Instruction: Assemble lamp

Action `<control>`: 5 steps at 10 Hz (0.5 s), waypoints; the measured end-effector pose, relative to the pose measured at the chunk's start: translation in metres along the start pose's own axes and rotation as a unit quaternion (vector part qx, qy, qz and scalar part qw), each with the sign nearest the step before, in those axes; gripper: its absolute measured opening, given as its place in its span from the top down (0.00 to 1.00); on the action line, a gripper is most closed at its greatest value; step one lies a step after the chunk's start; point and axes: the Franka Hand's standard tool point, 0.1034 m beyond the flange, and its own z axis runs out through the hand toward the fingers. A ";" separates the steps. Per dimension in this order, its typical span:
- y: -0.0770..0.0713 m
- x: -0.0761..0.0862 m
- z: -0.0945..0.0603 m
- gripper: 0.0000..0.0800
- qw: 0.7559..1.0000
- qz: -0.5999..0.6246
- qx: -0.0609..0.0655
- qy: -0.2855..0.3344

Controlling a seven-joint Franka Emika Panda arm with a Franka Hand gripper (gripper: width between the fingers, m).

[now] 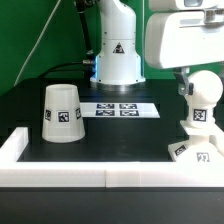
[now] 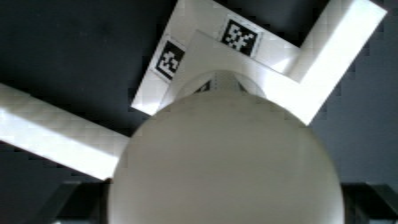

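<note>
your gripper [image 1: 190, 88] stands over the bulb [image 1: 203, 102] at the exterior view's right. the bulb is upright, neck down, on the flat base [image 1: 196, 152].

mind this relation: the bulb's long axis runs straight up and down, in line with the wrist. in the wrist view you look along it from the rounded end towards the base beyond. the bulb lies between the fingers [image 2: 75, 203], not off to one side, with a dark finger at each flank of the dome. they clamp it.

any turn to seat the bulb would likely have to go about that upright axis, and a tilt could bind the neck.

the shade [image 1: 60, 112] sits mouth down, well apart at the exterior view's left, near the marker board [image 1: 120, 108].

the dome hides the meeting of neck and base in the wrist view. in the exterior view that joint is too small to judge, so you cannot say how far the neck is in. the picture's edge cuts off the base's right side, and the white wall [image 1: 100, 172] runs just in front of it.
</note>
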 end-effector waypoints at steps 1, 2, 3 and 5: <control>0.001 0.000 0.000 0.28 0.999 0.042 0.000 0.001; 0.001 0.000 0.000 0.28 0.996 0.084 -0.001 0.002; 0.002 0.000 0.000 0.28 0.989 0.147 -0.003 0.002; 0.003 -0.001 0.000 0.28 0.970 0.243 -0.003 -0.001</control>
